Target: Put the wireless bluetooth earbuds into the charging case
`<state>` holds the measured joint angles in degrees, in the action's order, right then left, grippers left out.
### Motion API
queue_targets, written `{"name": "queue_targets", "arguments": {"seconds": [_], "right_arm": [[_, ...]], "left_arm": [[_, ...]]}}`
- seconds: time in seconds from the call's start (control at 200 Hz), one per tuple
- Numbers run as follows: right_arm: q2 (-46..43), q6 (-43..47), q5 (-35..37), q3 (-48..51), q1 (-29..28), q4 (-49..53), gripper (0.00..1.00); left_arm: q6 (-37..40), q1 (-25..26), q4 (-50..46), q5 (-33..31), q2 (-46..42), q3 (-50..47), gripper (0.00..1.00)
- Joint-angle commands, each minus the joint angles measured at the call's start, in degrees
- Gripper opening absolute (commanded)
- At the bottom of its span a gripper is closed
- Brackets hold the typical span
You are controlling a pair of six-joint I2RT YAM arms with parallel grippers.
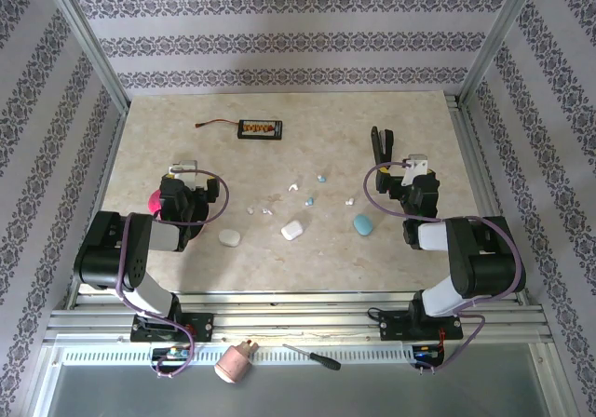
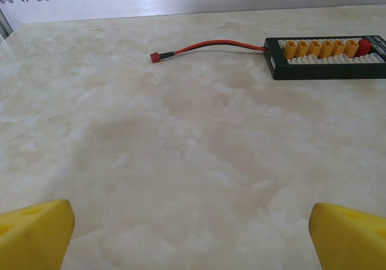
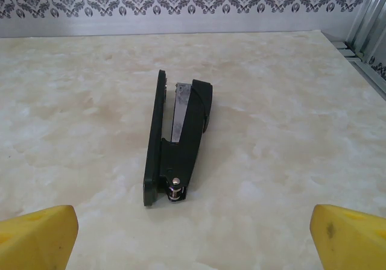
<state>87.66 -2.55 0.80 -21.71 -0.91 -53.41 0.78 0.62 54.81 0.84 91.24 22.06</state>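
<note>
Several tiny white and pale blue earbuds [image 1: 291, 186] lie scattered at the table's middle, among them one at the right [image 1: 350, 198] and one at the left [image 1: 250, 210]. Nearer the front lie three pebble-shaped charging cases: a white one [image 1: 230, 238], another white one [image 1: 293, 230] and a blue one [image 1: 362, 223]. My left gripper [image 1: 189, 192] [image 2: 193, 240] hovers left of them, open, with bare table between its yellow pads [image 2: 36, 234]. On the other side my right gripper [image 1: 399, 177] [image 3: 193, 240] is open too, nothing between its pads [image 3: 347, 237].
A black stapler [image 1: 383, 144] [image 3: 178, 140] lies just ahead of the right gripper. At the back, a black connector board [image 1: 260, 130] [image 2: 329, 56] trails a red lead [image 2: 205, 46]. A pink thing [image 1: 154, 201] sits under the left arm. Patterned walls enclose the table.
</note>
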Motion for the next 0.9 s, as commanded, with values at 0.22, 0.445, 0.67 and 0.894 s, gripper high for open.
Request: {"name": "queue_targets", "arguments": {"seconds": [0.22,0.445,0.67,0.894], "right_arm": [[0.26,0.95,0.04,0.45,0.04,-1.88,0.98],[0.31,0.79,-0.04,0.39,0.12,-1.79,0.98],[0.26,0.81,-0.09,0.36,0.12,-1.79,0.99],[-1.62,2.52,-4.65,1.23,0.12,-1.88,0.98]], "left_arm": [[-0.89,-0.71,-0.84,-0.79,-0.07,0.18,0.99],[-0.86,-0.74,-0.85,-0.77,-0.08,0.20,0.99],[-0.85,-0.74,-0.99,-0.68,-0.10,0.26,0.99],[-0.15,-0.58,-2.59,0.64,-2.33,0.22,0.99]]}}
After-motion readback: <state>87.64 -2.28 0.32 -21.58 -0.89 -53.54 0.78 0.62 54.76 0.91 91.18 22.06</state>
